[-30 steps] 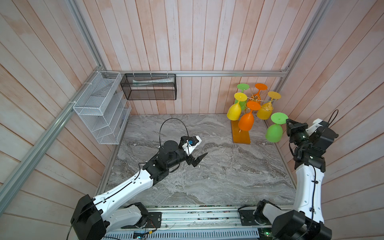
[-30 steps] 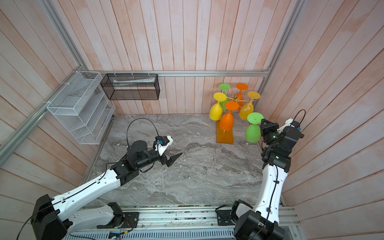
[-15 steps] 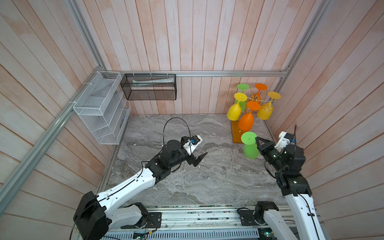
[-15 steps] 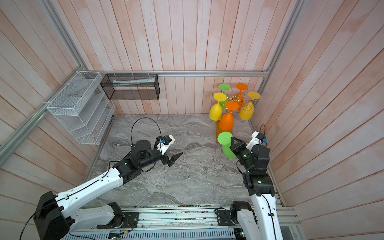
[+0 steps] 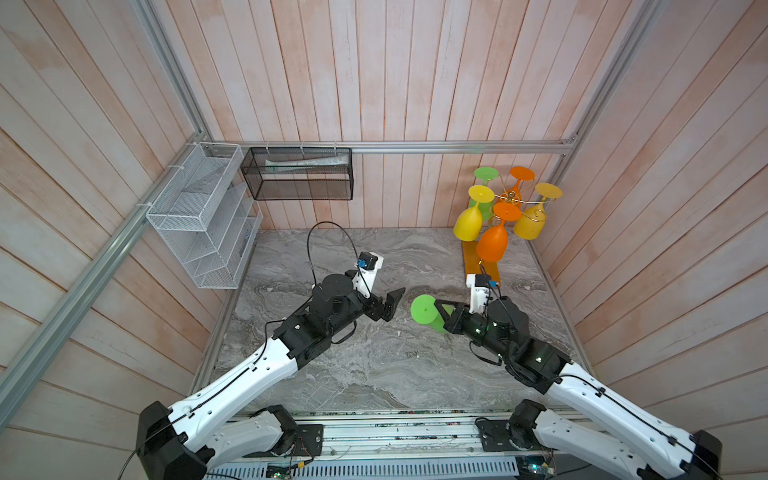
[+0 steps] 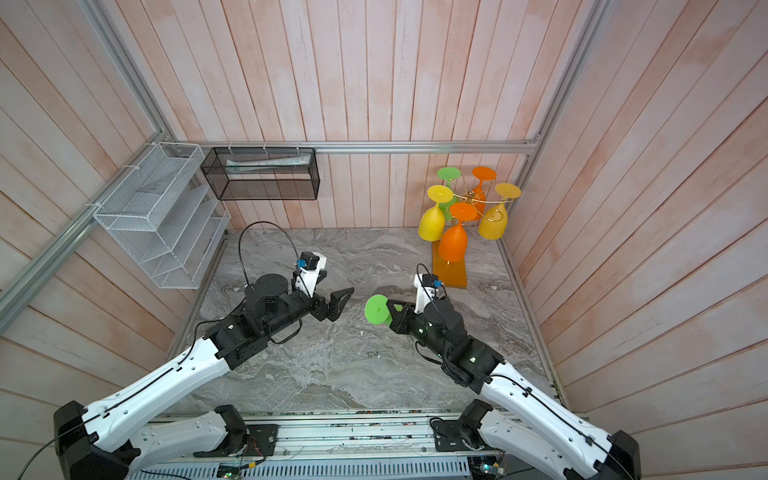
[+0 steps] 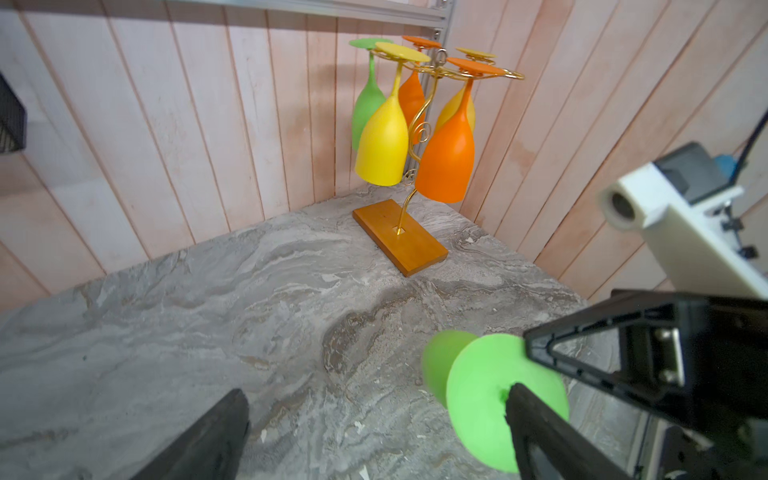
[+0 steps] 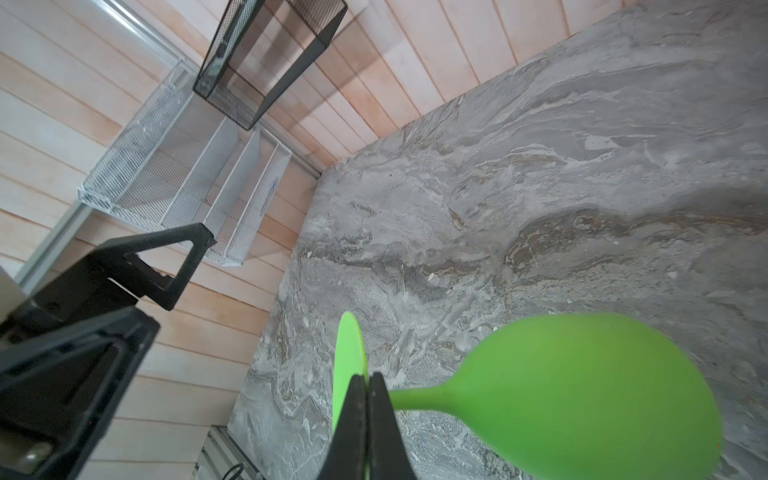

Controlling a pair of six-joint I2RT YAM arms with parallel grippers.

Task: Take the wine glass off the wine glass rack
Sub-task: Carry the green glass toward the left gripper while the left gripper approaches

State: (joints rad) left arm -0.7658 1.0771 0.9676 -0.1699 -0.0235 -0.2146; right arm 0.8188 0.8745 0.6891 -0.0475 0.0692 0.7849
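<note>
Item: green glass [image 8: 582, 395], stem pinched in my right gripper [image 8: 365, 384]; left gripper [image 5: 392, 304] spread, empty. Risk: bowl may swivel in the thin pinch and drop.

The grey marbled tabletop [image 5: 374, 365] bears the gold wire wine glass rack [image 7: 415, 249] on its flat orange-brown wooden base, apart from and beyond the fingers [image 8: 357, 424] of the right gripper [image 5: 437, 309].
</note>
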